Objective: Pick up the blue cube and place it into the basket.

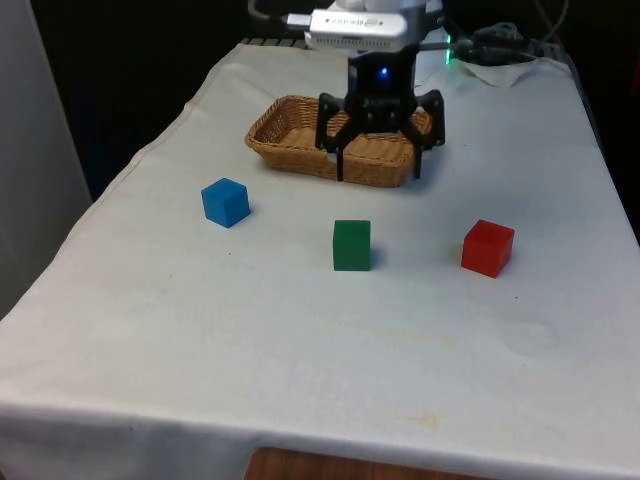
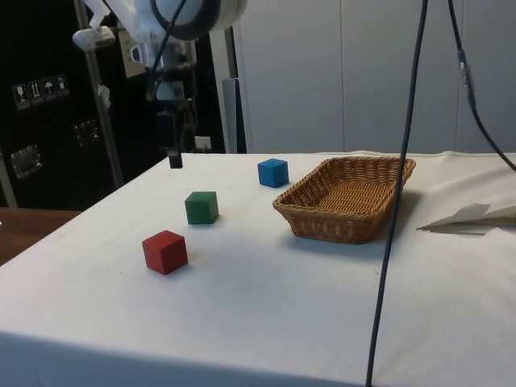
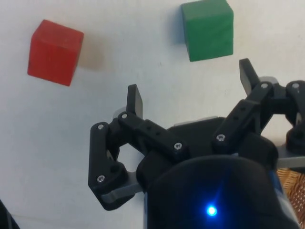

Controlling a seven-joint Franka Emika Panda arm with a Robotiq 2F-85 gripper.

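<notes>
Nearest on the white cloth (image 1: 300,370) sit a red cube (image 1: 487,247) and a green cube (image 1: 351,245); the blue cube (image 1: 225,202) rests toward the front view's left, well apart from the gripper (image 1: 379,170), which hangs with fingers spread, holding nothing, before the wicker basket (image 1: 290,125).

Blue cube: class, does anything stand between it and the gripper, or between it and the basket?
Nothing visible does. The blue cube sits alone on the cloth beside the basket; the gripper hangs above, jaws open. The green cube and red cube lie off both paths.
</notes>
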